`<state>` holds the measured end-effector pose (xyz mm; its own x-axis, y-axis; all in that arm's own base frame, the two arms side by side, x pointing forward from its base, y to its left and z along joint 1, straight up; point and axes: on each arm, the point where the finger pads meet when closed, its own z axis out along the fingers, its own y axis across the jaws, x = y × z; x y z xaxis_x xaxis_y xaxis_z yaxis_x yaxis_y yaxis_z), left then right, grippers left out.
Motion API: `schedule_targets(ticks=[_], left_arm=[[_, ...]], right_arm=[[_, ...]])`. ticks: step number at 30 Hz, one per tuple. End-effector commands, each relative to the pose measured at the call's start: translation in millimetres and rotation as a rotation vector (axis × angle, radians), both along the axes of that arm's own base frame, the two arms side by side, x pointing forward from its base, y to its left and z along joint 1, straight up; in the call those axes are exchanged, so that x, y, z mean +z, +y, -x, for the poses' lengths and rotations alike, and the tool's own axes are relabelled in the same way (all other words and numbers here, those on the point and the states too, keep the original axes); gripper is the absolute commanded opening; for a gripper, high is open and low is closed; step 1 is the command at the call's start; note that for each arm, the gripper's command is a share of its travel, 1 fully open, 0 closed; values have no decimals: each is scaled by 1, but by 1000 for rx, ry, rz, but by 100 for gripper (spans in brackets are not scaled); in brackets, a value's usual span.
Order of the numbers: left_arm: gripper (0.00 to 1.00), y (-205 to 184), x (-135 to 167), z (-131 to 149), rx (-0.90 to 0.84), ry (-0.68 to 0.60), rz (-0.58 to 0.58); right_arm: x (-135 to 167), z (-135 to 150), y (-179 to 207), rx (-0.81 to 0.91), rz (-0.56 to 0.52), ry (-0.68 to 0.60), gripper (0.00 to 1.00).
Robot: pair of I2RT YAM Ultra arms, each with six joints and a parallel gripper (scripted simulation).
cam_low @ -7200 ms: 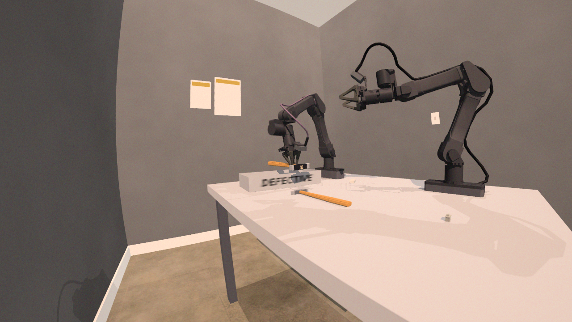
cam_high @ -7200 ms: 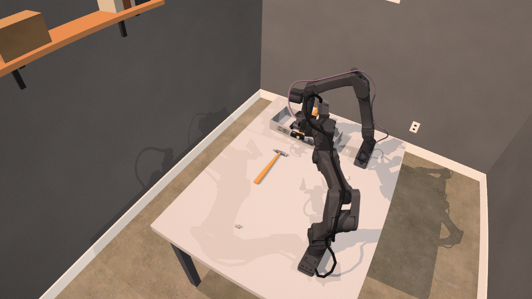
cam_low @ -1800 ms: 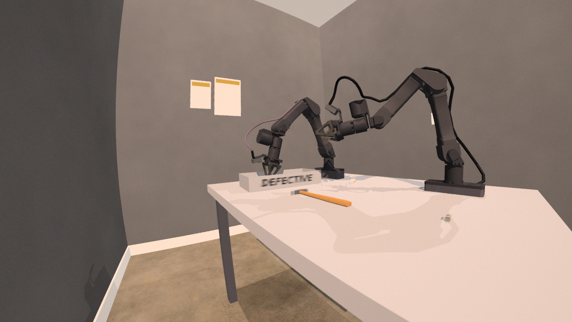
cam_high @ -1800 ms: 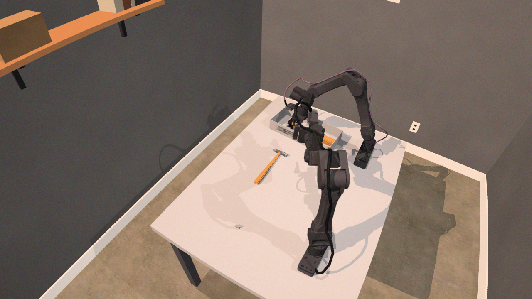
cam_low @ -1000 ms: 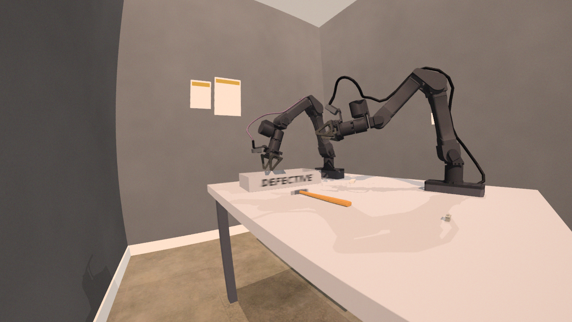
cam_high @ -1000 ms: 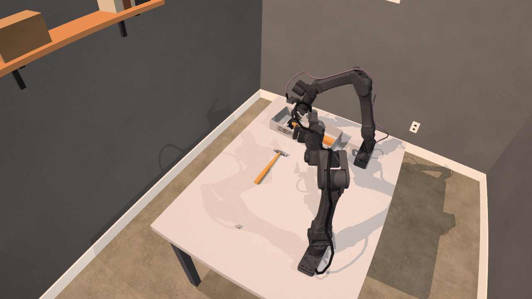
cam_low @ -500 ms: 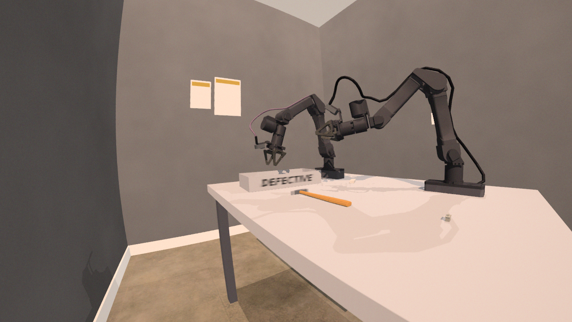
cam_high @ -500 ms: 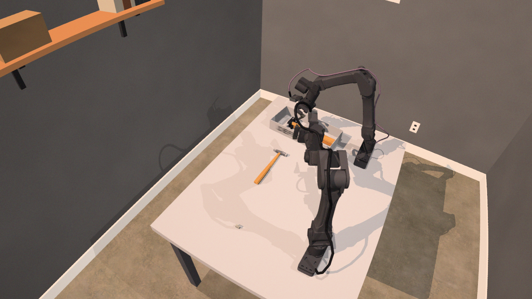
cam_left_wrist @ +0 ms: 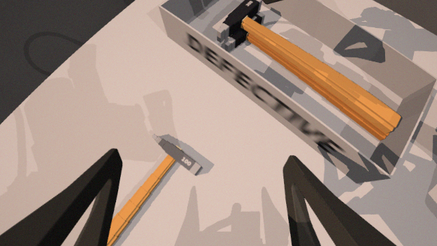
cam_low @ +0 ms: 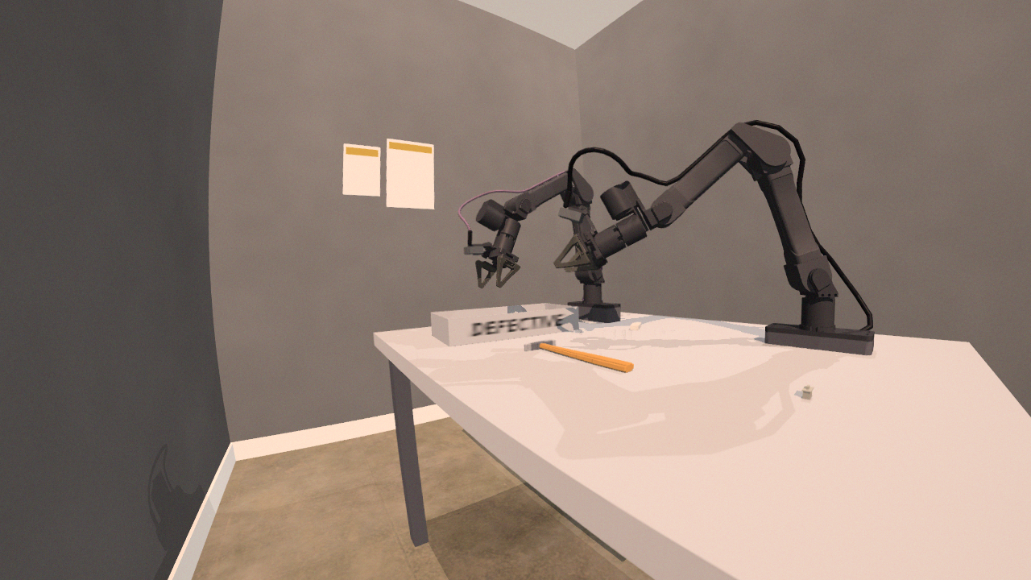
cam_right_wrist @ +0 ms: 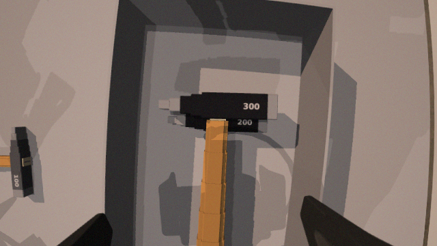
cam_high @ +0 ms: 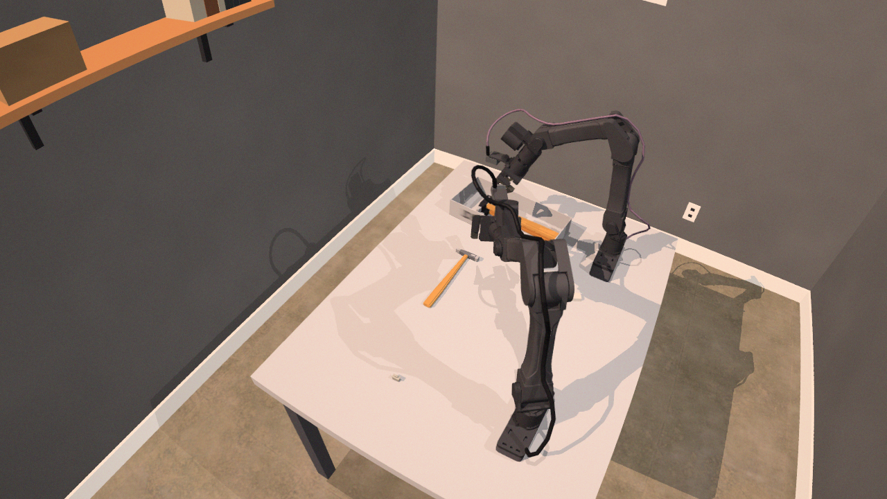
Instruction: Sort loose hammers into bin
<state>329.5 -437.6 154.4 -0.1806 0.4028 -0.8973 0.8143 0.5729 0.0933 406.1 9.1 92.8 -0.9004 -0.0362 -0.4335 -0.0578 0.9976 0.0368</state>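
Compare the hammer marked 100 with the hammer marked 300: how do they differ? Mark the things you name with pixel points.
The hammer marked 100 (cam_high: 445, 282) (cam_low: 587, 358) (cam_left_wrist: 141, 196) (cam_right_wrist: 21, 162) lies on the table top; the hammer marked 300 (cam_left_wrist: 321, 72) (cam_right_wrist: 215, 164) is in the bin (cam_left_wrist: 259, 90) (cam_right_wrist: 314, 102). The 100's head looks smaller than the 300's. The 100 lies beside the bin, while the 300 rests over the 200. Both have orange handles.

- We see an orange shelf (cam_high: 145, 46) on the dark wall, with a brown box (cam_high: 43, 60) on it.
- We see an outlet (cam_high: 691, 212) low on the wall.
- We see two papers with yellow bands, a smaller sheet (cam_low: 361, 175) beside a larger sheet (cam_low: 410, 180).
- We spot a small pale object (cam_high: 396, 377) (cam_low: 807, 391), too small to identify.
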Motion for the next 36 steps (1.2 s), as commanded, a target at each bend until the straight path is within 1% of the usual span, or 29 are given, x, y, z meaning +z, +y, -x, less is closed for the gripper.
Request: schedule_targets(ticks=[1, 2, 5, 8, 12, 14, 25, 29, 33, 36], left_arm=[[100, 5, -27, -14, 29, 108, -145], [100, 5, -27, -14, 29, 108, -145], [100, 12, -43, -32, 59, 169, -216], [100, 17, -53, -43, 80, 204, -255], [100, 20, -59, -56, 100, 228, -279], [100, 18, -56, -61, 105, 217, -266], [100, 14, -50, -61, 99, 205, -252], [100, 14, -50, -61, 99, 205, -252], [100, 14, -50, -61, 99, 205, -252], [100, 16, -54, -59, 99, 212, -260]], right_arm=[[7, -3, -1, 34, -12, -49, 100], [7, -3, -1, 34, -12, -49, 100], [5, 2, -4, 18, -8, -34, 100], [5, 2, -4, 18, -8, -34, 100], [5, 2, -4, 17, -8, -34, 100], [5, 2, -4, 17, -8, -34, 100], [5, 2, -4, 17, -8, -34, 100], [10, -5, -3, 28, -12, -45, 100], [6, -14, -5, 16, -8, -36, 100], [6, -16, -5, 15, -8, -37, 100]])
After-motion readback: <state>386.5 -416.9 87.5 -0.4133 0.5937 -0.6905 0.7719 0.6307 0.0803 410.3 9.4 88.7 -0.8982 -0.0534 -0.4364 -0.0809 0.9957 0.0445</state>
